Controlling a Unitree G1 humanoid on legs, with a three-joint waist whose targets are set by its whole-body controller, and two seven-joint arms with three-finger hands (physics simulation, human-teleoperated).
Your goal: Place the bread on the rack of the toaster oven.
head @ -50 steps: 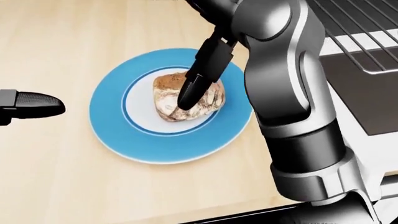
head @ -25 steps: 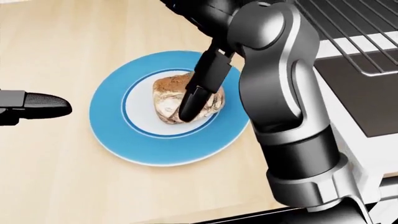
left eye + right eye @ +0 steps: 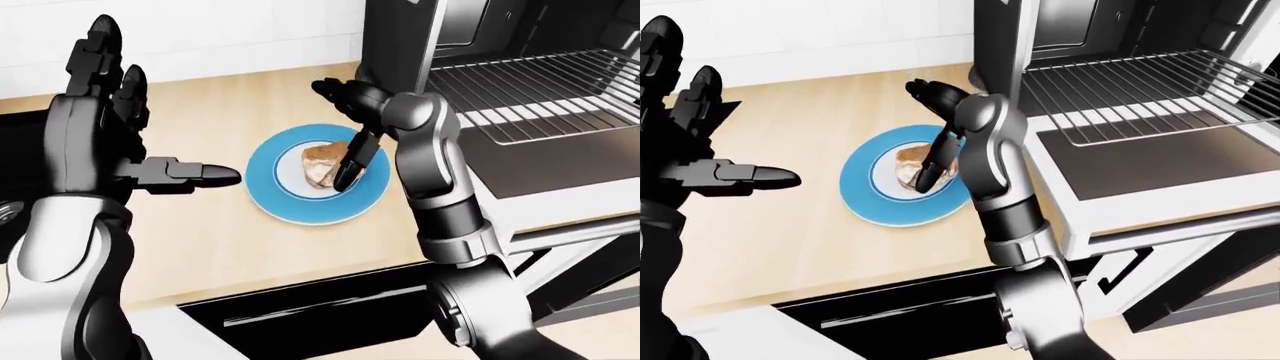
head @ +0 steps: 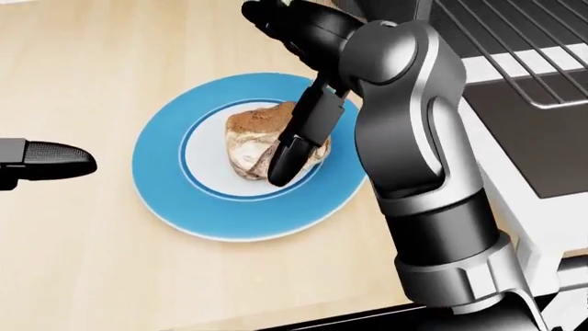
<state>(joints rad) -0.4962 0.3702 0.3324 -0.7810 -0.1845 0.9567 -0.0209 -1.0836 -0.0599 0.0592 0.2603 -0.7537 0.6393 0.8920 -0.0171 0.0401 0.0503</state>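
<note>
Bread (image 4: pixel 250 141) is light, crumbly: pinch its sides gently. Right hand (image 4: pixel 298 89) fingers (image 4: pixel 287 157) rest on it, not gripping.

No readable text or labels

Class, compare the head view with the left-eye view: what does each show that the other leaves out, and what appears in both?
Only the head view: a close look down at the bread and the white centre of its plate.

Only the left-eye view: the whole left hand with fingers spread, the toaster oven body above its rack, and the dark opening below the counter edge.

Both: the blue plate, the right hand reaching down onto the bread, the wooden counter and the wire rack.
</note>
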